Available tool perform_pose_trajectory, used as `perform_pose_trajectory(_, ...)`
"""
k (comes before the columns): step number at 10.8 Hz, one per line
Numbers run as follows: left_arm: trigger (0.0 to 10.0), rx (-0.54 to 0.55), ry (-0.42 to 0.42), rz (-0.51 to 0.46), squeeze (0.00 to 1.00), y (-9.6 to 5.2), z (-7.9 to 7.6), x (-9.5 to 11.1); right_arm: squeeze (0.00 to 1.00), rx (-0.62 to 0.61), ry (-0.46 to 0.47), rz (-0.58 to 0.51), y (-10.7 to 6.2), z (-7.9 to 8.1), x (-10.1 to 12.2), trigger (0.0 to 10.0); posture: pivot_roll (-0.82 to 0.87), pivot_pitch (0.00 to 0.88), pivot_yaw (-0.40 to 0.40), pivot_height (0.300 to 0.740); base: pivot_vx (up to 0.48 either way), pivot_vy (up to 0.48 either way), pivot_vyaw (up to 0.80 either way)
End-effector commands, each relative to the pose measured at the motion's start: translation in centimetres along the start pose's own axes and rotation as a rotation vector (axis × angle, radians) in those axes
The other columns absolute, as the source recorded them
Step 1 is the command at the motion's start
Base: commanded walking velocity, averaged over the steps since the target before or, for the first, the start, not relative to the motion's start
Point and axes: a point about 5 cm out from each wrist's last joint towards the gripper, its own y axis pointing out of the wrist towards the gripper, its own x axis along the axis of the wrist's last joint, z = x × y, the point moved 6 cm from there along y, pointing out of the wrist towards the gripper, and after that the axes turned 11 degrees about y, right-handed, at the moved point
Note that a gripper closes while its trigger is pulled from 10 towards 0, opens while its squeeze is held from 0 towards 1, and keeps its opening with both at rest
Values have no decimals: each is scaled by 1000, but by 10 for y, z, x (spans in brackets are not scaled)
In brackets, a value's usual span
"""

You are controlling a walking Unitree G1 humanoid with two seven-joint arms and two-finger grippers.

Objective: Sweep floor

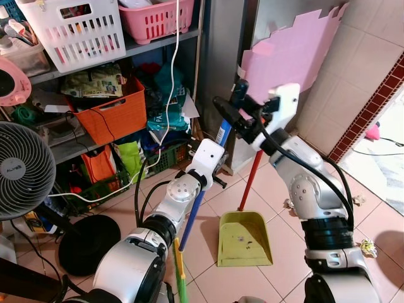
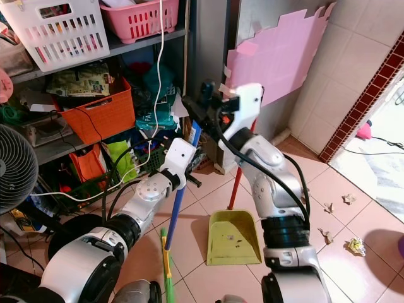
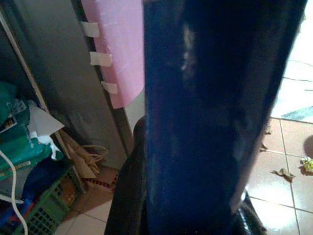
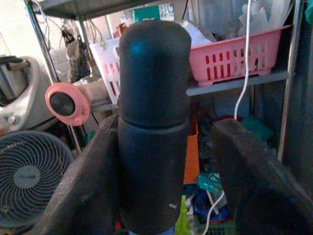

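A broom with a blue handle [image 1: 197, 211] stands upright in front of me; its lower part [image 1: 181, 281] is green. My left gripper [image 1: 211, 178] is shut on the blue handle [image 3: 195, 122] at mid height. My right gripper [image 1: 235, 106] is raised at the broom's black top grip [image 4: 154, 122]; its fingers [image 4: 254, 176] straddle the grip, one touching it and the other with a gap. A yellow-green dustpan [image 1: 245, 238] with a red handle [image 1: 251, 180] stands on the tiles just right of the broom. Paper scraps [image 1: 367, 247] lie on the floor at the right.
A metal shelf rack on the left holds a white basket [image 1: 72, 31], a pink basket [image 1: 154, 19] and an orange crate [image 1: 110, 117]. A standing fan [image 1: 22, 170] is at far left with its round base [image 1: 88, 243]. Pink paper [image 1: 290, 57] is taped to the wall. A white cable [image 1: 169, 107] hangs down.
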Motion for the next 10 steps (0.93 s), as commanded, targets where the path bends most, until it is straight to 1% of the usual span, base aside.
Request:
perform_pose_trajectory(1,0,-37,13,-80,0,12,-15,29,0,-77,-28,18,-1,-14,6,0,-188,0,38,740,0,0,0)
perform_pose_trajectory(3,0,-38,19,-77,0,12,-15,28,0,-120,-86,54,-1,-20,11,0,-190,0,37,740,0,0,0)
perform_pose_trajectory(4,0,-36,22,-74,0,12,-15,27,0,-125,-107,61,-1,-20,19,0,-190,0,37,740,0,0,0)
perform_pose_trajectory(5,0,-36,22,-73,0,11,-14,27,0,-117,-110,61,-1,-18,21,0,-191,0,38,740,0,0,0)
perform_pose_trajectory(6,0,-35,25,-70,0,11,-14,27,1000,-143,-122,88,-3,-21,19,10000,-191,0,38,740,0,0,0)
perform_pose_trajectory(7,0,-31,28,-67,0,12,-13,26,1000,-187,-127,105,-6,-24,16,10000,-191,0,39,740,0,0,0)
perform_pose_trajectory(8,0,-28,30,-64,0,11,-12,26,1000,-205,-120,117,-7,-22,13,10000,-193,0,40,740,0,0,0)
perform_pose_trajectory(9,0,-26,31,-62,0,11,-11,25,945,-229,-94,123,-8,-21,11,10000,-193,0,40,740,0,0,0)
perform_pose_trajectory(10,0,-26,31,-60,0,11,-11,25,184,-261,-62,118,-8,-21,11,10000,-198,0,41,740,0,0,0)
